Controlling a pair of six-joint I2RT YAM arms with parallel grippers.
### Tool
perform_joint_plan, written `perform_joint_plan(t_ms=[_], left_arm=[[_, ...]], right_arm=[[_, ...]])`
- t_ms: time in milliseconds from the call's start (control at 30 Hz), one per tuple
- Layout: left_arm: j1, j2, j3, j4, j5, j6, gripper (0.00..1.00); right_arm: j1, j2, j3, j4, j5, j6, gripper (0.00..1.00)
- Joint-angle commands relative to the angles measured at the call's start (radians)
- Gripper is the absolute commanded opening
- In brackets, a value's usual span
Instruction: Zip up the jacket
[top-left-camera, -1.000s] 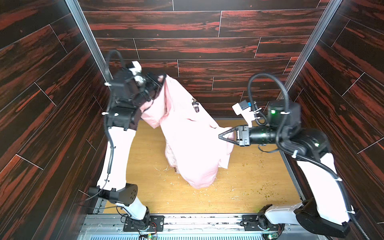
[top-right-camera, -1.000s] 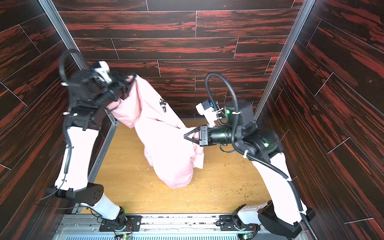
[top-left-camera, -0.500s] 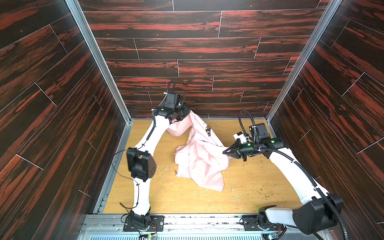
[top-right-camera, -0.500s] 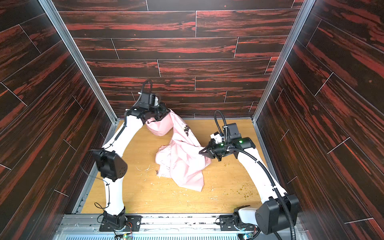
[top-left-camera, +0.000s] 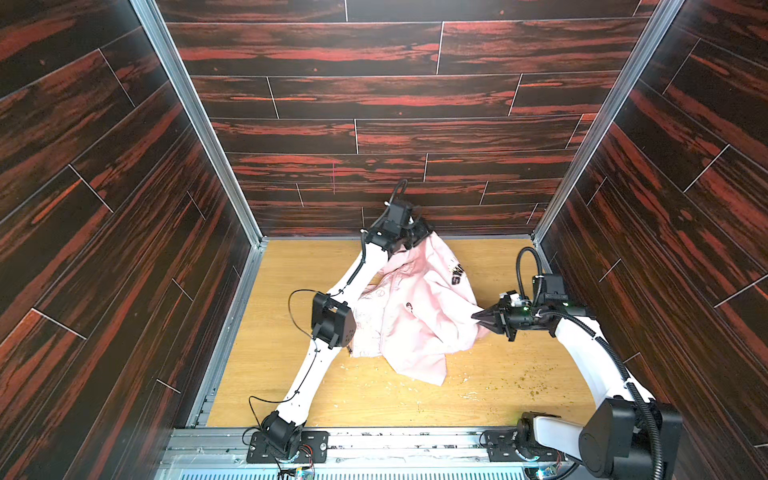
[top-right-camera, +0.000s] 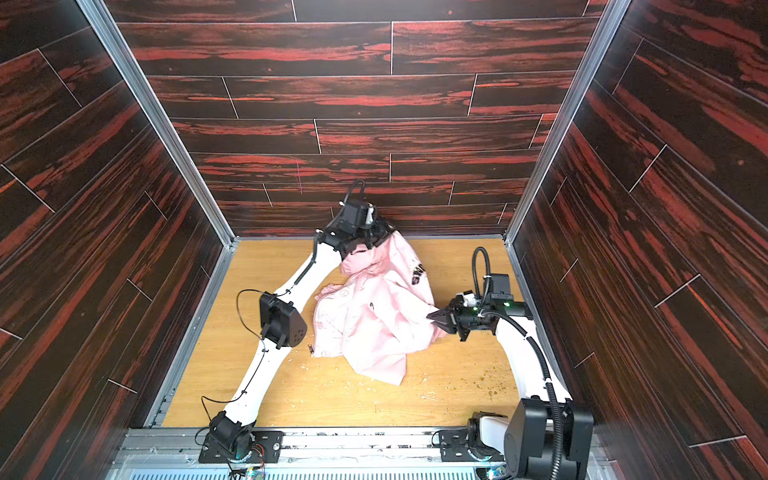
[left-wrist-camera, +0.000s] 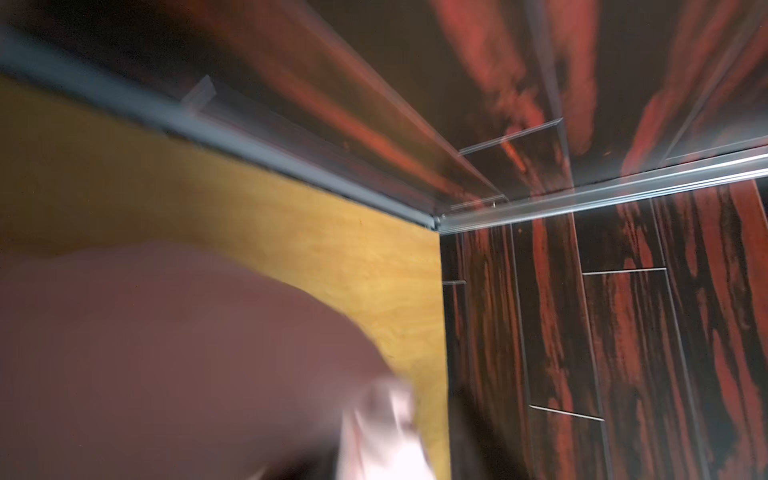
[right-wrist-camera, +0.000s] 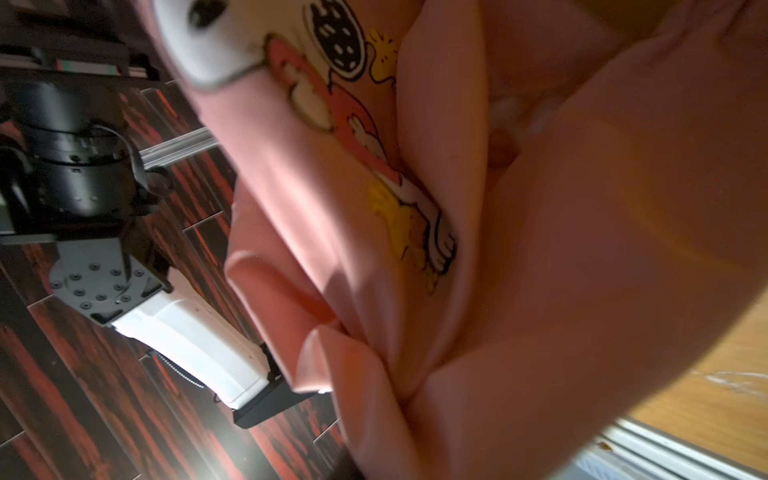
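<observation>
The light-pink jacket (top-left-camera: 415, 320) (top-right-camera: 374, 320) lies crumpled on the wooden table, with black lettering (top-left-camera: 457, 276) on its far side. Its far end rises to my left gripper (top-left-camera: 420, 237) (top-right-camera: 384, 232) by the back wall. The left wrist view is blurred, with only pale fabric (left-wrist-camera: 386, 440) near the jaws, which are hidden. My right gripper (top-left-camera: 477, 317) (top-right-camera: 432, 316) pinches the jacket's right edge, its fingers meeting in a point. In the right wrist view, pink folds (right-wrist-camera: 582, 249) bunch toward the jaws beside a cartoon print (right-wrist-camera: 353, 124). I cannot see the zipper.
Dark red wood-pattern walls (top-left-camera: 374, 137) close in the table (top-left-camera: 282, 332) on three sides. The left arm's black elbow (top-left-camera: 332, 322) sits against the jacket's left edge. Crumbs (top-left-camera: 528, 382) dot the front right, and a metal rail (top-left-camera: 395, 440) runs along the front.
Both arms came down from high up with the hanging jacket. It now rests bunched on the table, the left gripper at the back wall and the right gripper low at its right edge.
</observation>
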Motion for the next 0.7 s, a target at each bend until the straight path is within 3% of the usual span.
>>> perform_joint_plan(t_ms=[0,133,400,533,667], left_arm=[[-0.008,-0.025,0.03,0.05,0.059,-0.012,1.0],[-0.005,-0.148,-0.014,-0.031,0.018,0.09,1.0],[0.021,-0.503,-0.198,-0.322,-0.14,0.357,0.99],[0.069,-0.703,-0.48,-0.402,-0.225,0.415,1.0],[0.155,-0.931,-0.925,-0.32,-0.23,0.364,0.99]], right_arm=[[-0.048,-0.004,0.015,-0.083,0.047,-0.064,0.51],[-0.05,0.03,0.14,-0.159,0.188,-0.125,0.59],[-0.012,0.111,0.424,-0.244,0.401,-0.193,0.61],[0.116,0.198,0.536,-0.253,0.489,-0.208,0.61],[0.28,0.331,0.68,-0.249,0.585,-0.234,0.65]])
